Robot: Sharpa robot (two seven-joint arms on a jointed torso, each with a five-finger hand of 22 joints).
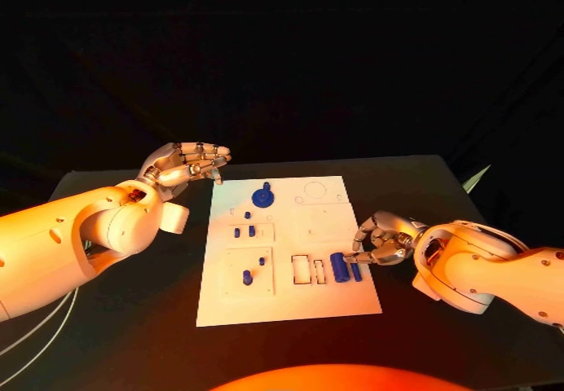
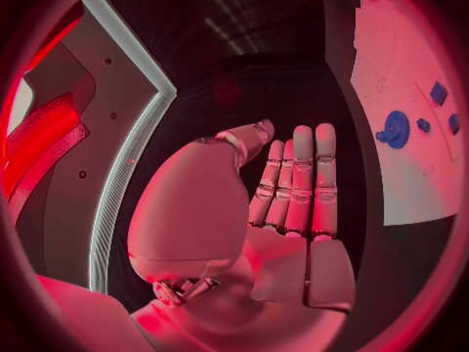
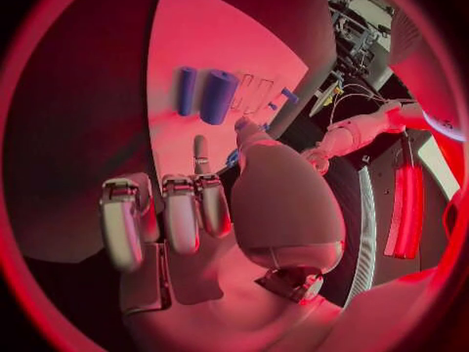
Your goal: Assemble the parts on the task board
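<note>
The white task board (image 1: 294, 301) lies in the middle of the black table. A blue round disc (image 1: 263, 196) (image 2: 395, 129) stands near its far edge, and small blue pieces (image 1: 247, 278) sit in its left half. A thick blue cylinder (image 1: 340, 267) (image 3: 219, 95) and a thinner blue peg (image 1: 356, 271) (image 3: 186, 90) lie near its right edge. My right hand (image 1: 382, 241) (image 3: 210, 211) hovers just right of these two with loosely curled fingers, holding nothing. My left hand (image 1: 188, 167) (image 2: 288, 203) is raised beyond the board's far left corner, empty.
White rectangular slots (image 1: 308, 269) lie just left of the cylinder. Bare black table (image 1: 141, 326) surrounds the board. My left forearm (image 1: 82, 236) stretches over the table's left side and my right forearm (image 1: 494, 269) over its right.
</note>
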